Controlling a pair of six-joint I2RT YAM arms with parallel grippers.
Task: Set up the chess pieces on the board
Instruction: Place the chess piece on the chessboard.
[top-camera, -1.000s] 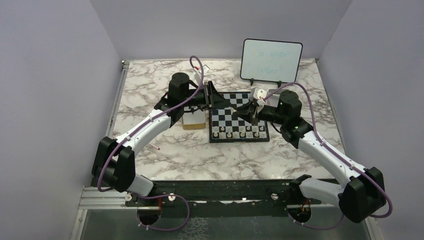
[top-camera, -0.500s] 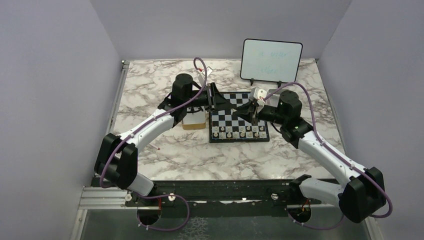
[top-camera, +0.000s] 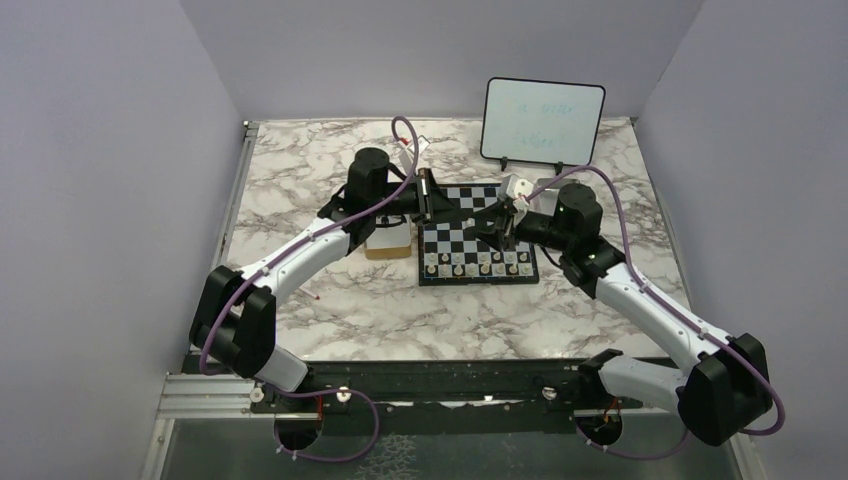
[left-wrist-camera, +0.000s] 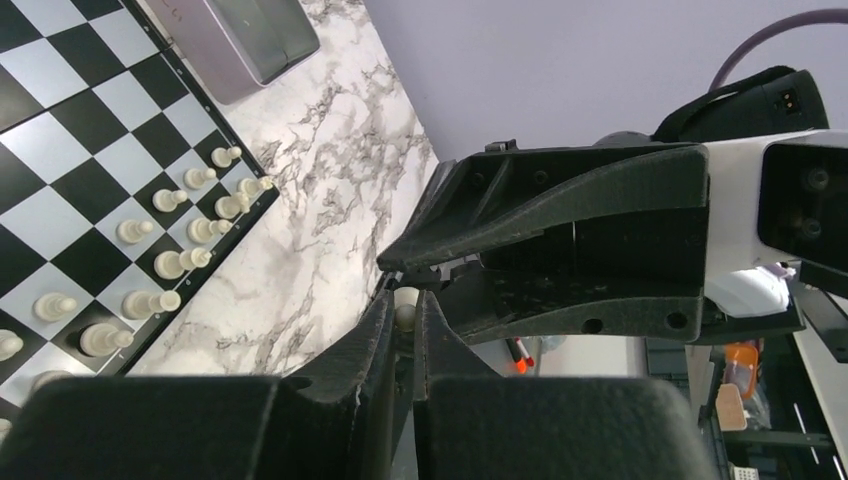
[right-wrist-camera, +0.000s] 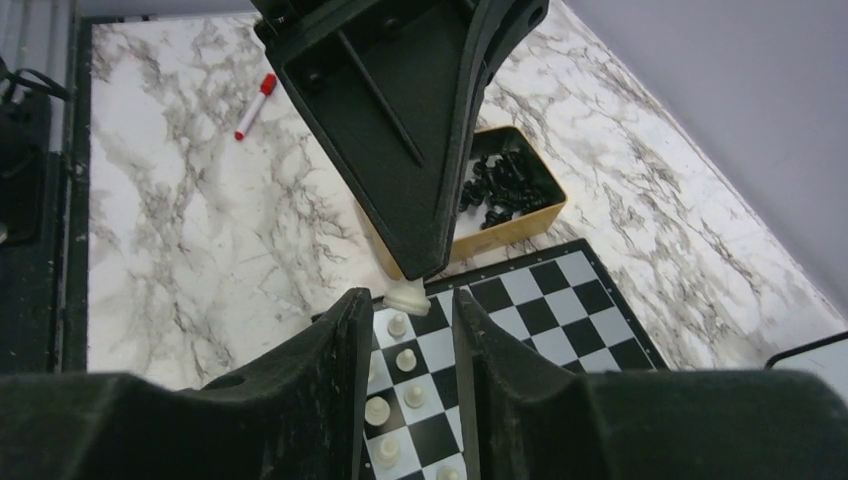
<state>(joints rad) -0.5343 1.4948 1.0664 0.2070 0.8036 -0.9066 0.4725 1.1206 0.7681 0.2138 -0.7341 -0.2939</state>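
My left arm (top-camera: 300, 250) and right arm (top-camera: 640, 295) angle inward, tips nearly meeting. My left gripper (left-wrist-camera: 403, 306) pinches a white chess piece (left-wrist-camera: 405, 298); my right gripper (right-wrist-camera: 407, 303) faces it, jaws parted.

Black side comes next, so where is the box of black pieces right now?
In the top view the tan box sits just off the board's left edge, partly under the left arm; the right wrist view shows black pieces inside.
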